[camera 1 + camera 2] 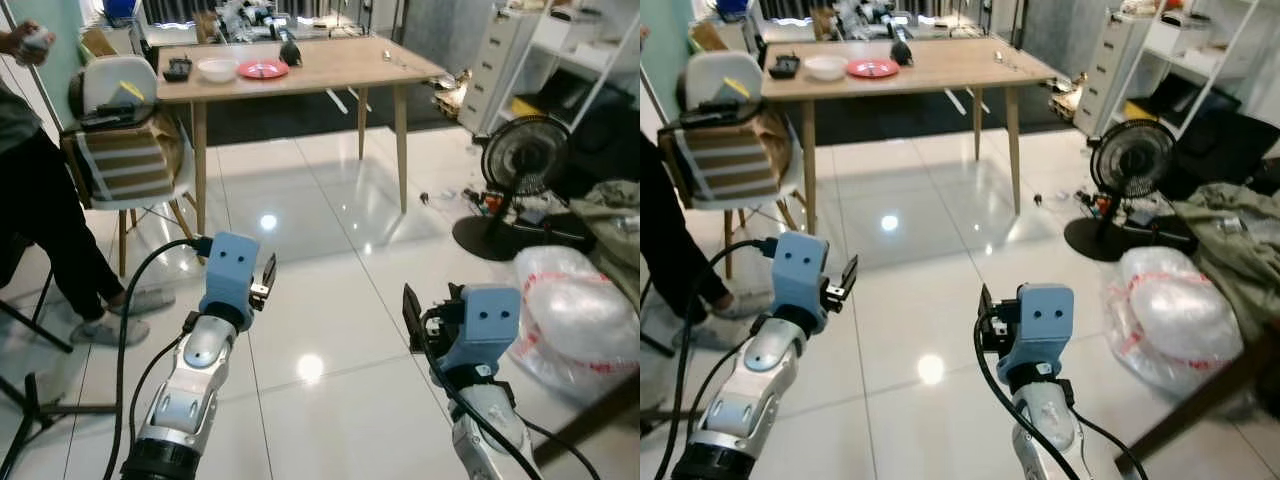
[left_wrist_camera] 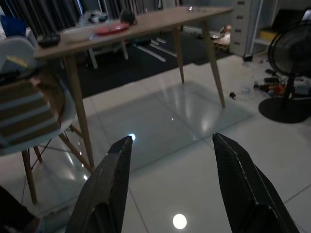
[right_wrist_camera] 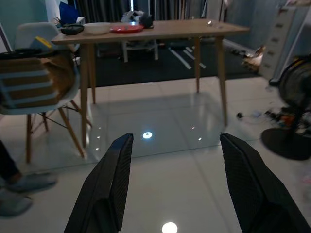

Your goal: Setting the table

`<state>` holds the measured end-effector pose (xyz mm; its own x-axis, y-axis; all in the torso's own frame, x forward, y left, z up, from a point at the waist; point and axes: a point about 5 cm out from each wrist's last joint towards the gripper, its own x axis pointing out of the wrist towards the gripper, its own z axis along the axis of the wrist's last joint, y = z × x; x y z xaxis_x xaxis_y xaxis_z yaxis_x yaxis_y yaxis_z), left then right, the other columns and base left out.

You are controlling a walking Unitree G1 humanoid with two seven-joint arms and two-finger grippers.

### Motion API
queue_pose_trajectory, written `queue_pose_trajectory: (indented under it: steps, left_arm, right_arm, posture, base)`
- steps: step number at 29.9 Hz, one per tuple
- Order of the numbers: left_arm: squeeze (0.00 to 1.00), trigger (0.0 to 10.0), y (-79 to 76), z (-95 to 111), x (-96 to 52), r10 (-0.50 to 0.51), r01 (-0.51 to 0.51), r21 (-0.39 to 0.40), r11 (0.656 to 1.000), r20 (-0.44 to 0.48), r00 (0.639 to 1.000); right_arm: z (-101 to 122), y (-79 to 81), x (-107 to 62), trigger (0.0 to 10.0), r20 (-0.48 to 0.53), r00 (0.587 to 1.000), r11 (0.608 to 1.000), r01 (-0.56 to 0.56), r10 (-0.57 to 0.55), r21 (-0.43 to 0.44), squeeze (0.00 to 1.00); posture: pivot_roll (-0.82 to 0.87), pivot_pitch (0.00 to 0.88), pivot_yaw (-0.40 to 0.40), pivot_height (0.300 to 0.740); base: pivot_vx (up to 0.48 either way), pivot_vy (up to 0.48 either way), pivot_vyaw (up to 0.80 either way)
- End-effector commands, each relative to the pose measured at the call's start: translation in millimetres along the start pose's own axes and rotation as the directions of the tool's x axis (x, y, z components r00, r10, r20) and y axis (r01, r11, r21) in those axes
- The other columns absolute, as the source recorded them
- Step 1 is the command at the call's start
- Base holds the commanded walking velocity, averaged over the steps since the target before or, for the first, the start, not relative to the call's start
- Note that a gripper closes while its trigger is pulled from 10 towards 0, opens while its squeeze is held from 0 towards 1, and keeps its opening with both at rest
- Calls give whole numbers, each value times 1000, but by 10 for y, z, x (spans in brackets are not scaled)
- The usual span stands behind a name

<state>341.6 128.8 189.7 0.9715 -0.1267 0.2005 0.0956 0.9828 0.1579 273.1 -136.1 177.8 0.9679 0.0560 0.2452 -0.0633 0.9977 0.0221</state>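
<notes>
A wooden table (image 1: 335, 62) stands across the tiled floor, well ahead of me. On its far-left part lie a red plate (image 1: 263, 69), a white bowl (image 1: 217, 69) and a black item (image 1: 178, 69); a dark rounded object (image 1: 290, 52) sits behind the plate. My left gripper (image 2: 172, 140) is raised low in front of me, open, with nothing between its fingers. My right gripper (image 3: 176, 137) is held beside it, also open and holding nothing. Both point toward the table, far short of it.
A white chair (image 1: 125, 150) loaded with bags stands at the table's left end. A person (image 1: 35, 210) stands at the far left with something in a raised hand. To the right are a floor fan (image 1: 525, 160), a clear plastic bag (image 1: 575, 310) and white drawers (image 1: 505, 60).
</notes>
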Motion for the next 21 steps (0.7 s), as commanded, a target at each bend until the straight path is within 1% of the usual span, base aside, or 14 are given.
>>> queue_pose_trajectory:
  steps: [1, 8, 11, 12, 15, 18, 21]
  left_arm:
    - [0, 10000, 13, -56, -18, 12, -12, 1, 1000, -22, 1000]
    - [0, 10000, 3, -58, -8, 13, -13, -4, 1000, -28, 1000]
    - [0, 10000, -10, -53, -1, 11, -12, -14, 1000, -29, 1000]
    - [0, 10000, -19, -51, 0, 7, -8, -18, 1000, -30, 1000]
    - [0, 10000, -27, -48, 0, 5, -5, -20, 1000, -30, 1000]
    - [0, 10000, -35, -74, -42, -33, 32, -17, 999, -38, 999]
    - [0, 10000, 51, -127, -83, -15, 14, -9, 1000, -59, 998]
  right_arm:
    - [-10, 29, -12, 10000, -1, 1000, 1000, -18, 18, 16, 0]
    - [5, 33, 2, 10000, 9, 1000, 999, -24, 24, 28, 0]
    - [12, 27, 10, 10000, 16, 1000, 999, -27, 27, 18, 0]
    - [19, 15, 20, 10000, 21, 999, 1000, -29, 29, -2, 0]
    - [25, 7, 26, 10000, 25, 999, 999, -30, 31, -16, 0]
    - [36, -102, 62, 10000, 26, 999, 996, -44, 47, -83, 0]
    - [-12, -206, 86, 10000, -18, 994, 985, -107, 106, -136, 0]
  posture:
    - [-30, 74, 61, 740]
    - [-29, 70, 62, 740]
    - [-26, 71, 64, 740]
    - [-23, 72, 64, 740]
    - [-22, 74, 65, 740]
    - [-18, 79, 70, 740]
    - [-10, 82, 66, 740]
  base:
    - [480, 0, 0]
    - [480, 0, 0]
    - [480, 0, 0]
    - [480, 0, 0]
    - [480, 0, 0]
    - [480, 0, 0]
    - [480, 0, 0]
